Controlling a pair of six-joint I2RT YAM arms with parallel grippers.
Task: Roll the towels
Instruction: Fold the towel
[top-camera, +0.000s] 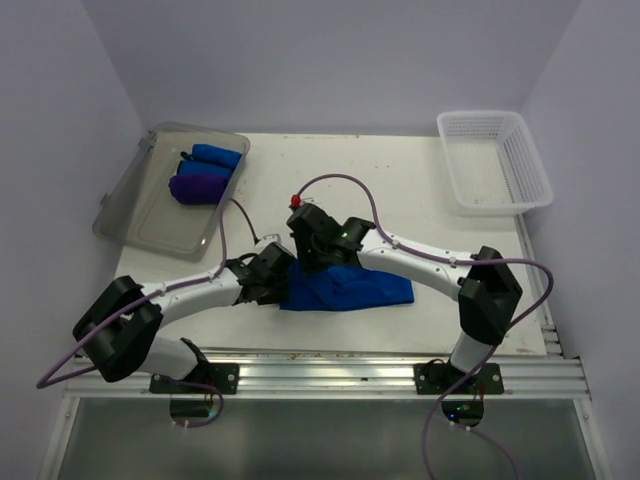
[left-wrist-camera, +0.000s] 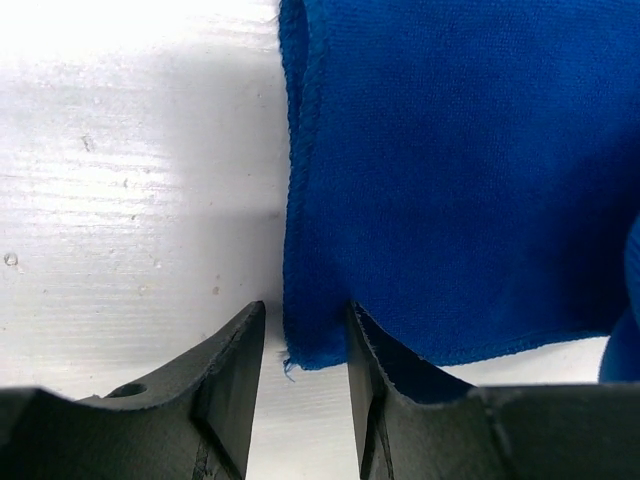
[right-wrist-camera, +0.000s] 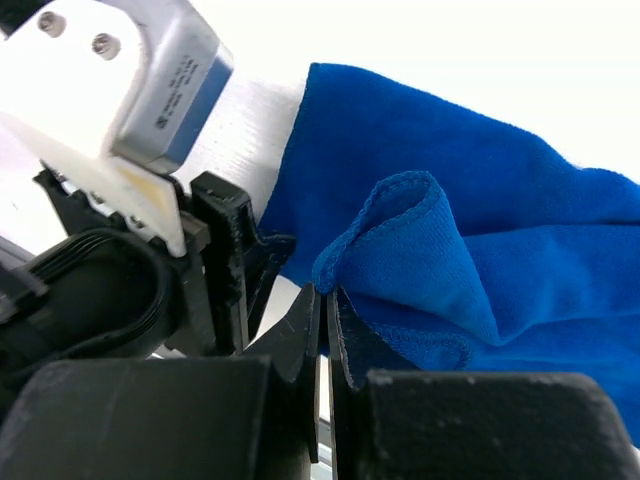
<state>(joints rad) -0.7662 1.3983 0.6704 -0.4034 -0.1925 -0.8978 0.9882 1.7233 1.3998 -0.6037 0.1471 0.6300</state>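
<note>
Left end effector (left-wrist-camera: 305, 322): part open. Its fingers (left-wrist-camera: 235, 365) straddle the corner of a flat blue cloth towel (left-wrist-camera: 450, 170). One finger is clear of the cloth with bare tabletop showing between, the other sits at the towel's edge. No pinch.
Right end effector (right-wrist-camera: 322, 300): closed to a sliver on a raised fold of the towel's hem, right at its tips. The fold stands up off the rest of the cloth.
Towel: lies on the white tabletop (top-camera: 400, 180), running from both end effectors out toward the right arm's side. Rumpled, not rolled.
Spacing: both end effectors sit just beside each other at the same end of the towel. The left one's housing fills the right wrist view next to the right fingers.
Clear plastic bin (top-camera: 150, 215): beyond the left end effector, off to its left. Holds two rolled blue towels (top-camera: 215, 157) and a rolled purple towel (top-camera: 200, 187), touching.
White mesh basket (top-camera: 497, 205): well apart from the right end effector, far to its right.
</note>
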